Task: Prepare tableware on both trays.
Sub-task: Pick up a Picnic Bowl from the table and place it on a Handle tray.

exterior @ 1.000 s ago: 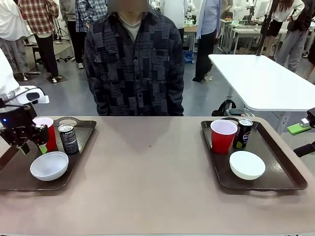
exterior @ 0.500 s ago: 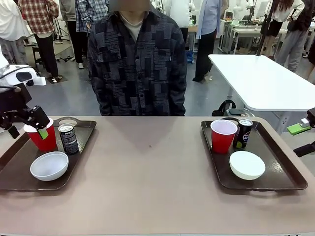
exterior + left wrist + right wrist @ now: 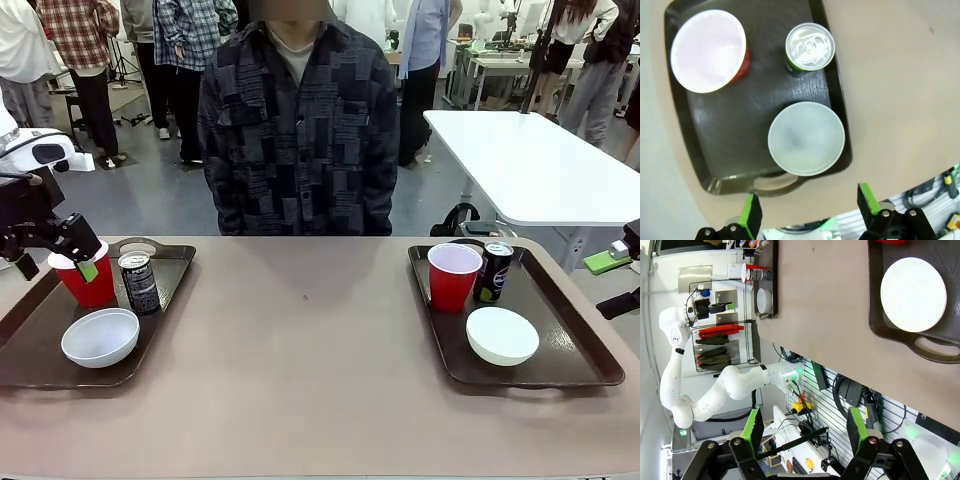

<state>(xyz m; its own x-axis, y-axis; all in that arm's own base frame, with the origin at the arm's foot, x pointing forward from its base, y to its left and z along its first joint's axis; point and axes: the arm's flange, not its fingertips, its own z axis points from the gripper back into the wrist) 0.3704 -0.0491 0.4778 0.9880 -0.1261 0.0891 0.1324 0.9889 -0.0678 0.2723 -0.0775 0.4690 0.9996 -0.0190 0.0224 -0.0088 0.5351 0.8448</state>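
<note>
The left tray [image 3: 25,350] holds a red cup [image 3: 92,287], a black can [image 3: 138,283] and a white bowl [image 3: 100,337]. My left gripper [image 3: 55,262] hovers open above that cup, holding nothing. From above, the left wrist view shows the cup [image 3: 707,50], can [image 3: 810,46] and bowl [image 3: 806,138] below the open left gripper [image 3: 807,210]. The right tray [image 3: 580,355] carries a red cup [image 3: 453,276], a Pepsi can [image 3: 493,271] and a white bowl [image 3: 502,335]. My right gripper [image 3: 804,427] is open off the table's edge, near that bowl [image 3: 913,294] and tray handle [image 3: 935,347].
A person in a dark patterned shirt [image 3: 298,130] stands at the far side, hands out of sight. The table [image 3: 300,350] between the trays is bare. A white table [image 3: 530,160] stands behind on the right. A dark part of the right arm [image 3: 622,302] shows at the right edge.
My left gripper has lifted up and back from beside the red cup, which now stands free on the tray. The person has shifted a little to the right.
</note>
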